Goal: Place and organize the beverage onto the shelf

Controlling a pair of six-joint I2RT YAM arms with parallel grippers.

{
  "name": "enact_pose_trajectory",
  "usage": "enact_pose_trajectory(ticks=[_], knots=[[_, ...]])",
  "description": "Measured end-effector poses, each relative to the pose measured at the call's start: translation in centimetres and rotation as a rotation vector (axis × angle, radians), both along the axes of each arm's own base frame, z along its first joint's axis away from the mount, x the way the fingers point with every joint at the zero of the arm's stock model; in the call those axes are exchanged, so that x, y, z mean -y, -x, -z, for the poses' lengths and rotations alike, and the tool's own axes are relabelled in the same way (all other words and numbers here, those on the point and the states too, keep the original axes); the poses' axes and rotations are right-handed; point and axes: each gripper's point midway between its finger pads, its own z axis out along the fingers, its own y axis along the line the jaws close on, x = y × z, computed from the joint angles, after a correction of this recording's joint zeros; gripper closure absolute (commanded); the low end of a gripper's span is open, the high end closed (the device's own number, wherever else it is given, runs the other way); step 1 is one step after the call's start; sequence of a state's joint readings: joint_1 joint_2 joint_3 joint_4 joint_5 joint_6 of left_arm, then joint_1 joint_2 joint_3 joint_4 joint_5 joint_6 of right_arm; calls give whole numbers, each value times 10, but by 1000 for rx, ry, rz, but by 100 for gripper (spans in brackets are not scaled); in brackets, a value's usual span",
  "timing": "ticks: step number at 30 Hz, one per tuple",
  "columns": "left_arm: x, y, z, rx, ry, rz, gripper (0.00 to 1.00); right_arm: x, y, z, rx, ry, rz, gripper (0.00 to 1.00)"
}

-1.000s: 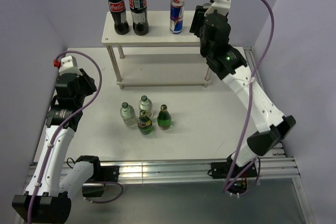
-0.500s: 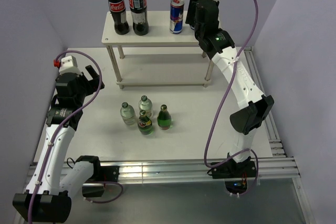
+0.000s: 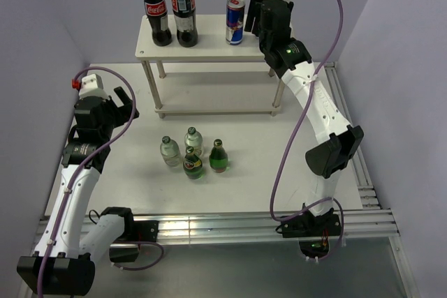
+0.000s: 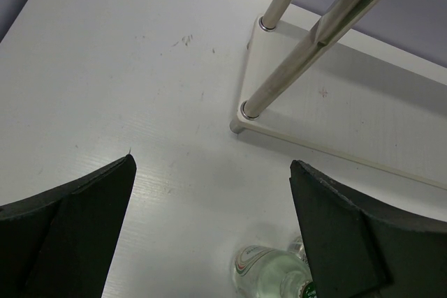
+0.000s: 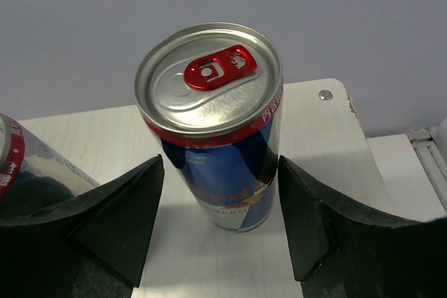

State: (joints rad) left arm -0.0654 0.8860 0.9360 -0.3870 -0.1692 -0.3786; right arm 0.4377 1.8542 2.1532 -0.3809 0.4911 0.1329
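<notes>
Left gripper [image 4: 213, 232] hangs over the table [image 3: 279, 151] at approx 9 o'clock of the bottle cluster, well apart from it. Its matte black wedge fingers are spread wide w/ nothing between them. Table is flat, white, faintly scuffed.

Four small bottles stand upright in a tight group at mid-table. Near green bottle [image 3: 193, 164] is closest to the arm bases: glossy dark glass, round body, short neck. Far green bottle [image 3: 219, 156] is just beside it at 2 o'clock. Near clear bottle [image 3: 170, 151] sits at 10 o'clock and far clear bottle [image 3: 193, 139] at 12; both are see-through w/ pale labels.

Behind them is the shelf [image 3: 209, 36]: two long cream boards w/ rounded corners on round, shiny metal-looking legs. Lower board is bare.

On the top board, two tall dark cola bottles [image 3: 171, 12] w/ red labels stand at the left end. First can [image 3: 235, 21], slim blue-and-silver, stands right of centre. Second can [image 5: 223, 172] stands upright at its 3 o'clock near the right end: smooth silver lid, red tab.

Right gripper [image 5: 221, 162] straddles the second can, fingers approx a can's width apart, one on each side. The pads don't press on it but sit just clear.
</notes>
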Motion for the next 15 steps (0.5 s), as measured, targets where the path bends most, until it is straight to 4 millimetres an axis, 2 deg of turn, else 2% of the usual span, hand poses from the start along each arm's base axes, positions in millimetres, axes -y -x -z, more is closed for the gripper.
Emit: enact_pose_trajectory(ticks=[1,2,4,6,10,13,15], knots=[[0,0,0,-1,0,0,1,0,-1,1,-2,1,0,25],[0,0,0,-2,0,0,1,0,-1,2,-4,1,0,16],[0,0,0,-2,0,0,1,0,-2,3,-7,-3,2,6],[0,0,0,-1,0,-1,1,0,-3,5,-9,-3,3,2],[0,0,1,-2,0,-1,1,3,4,24,-38,-2,7,0],[0,-1,1,-4,0,-1,1,10,21,49,-91,5,7,0],[-1,-1,2,-6,-1,-3,1,13,38,57,-109,3,4,0]])
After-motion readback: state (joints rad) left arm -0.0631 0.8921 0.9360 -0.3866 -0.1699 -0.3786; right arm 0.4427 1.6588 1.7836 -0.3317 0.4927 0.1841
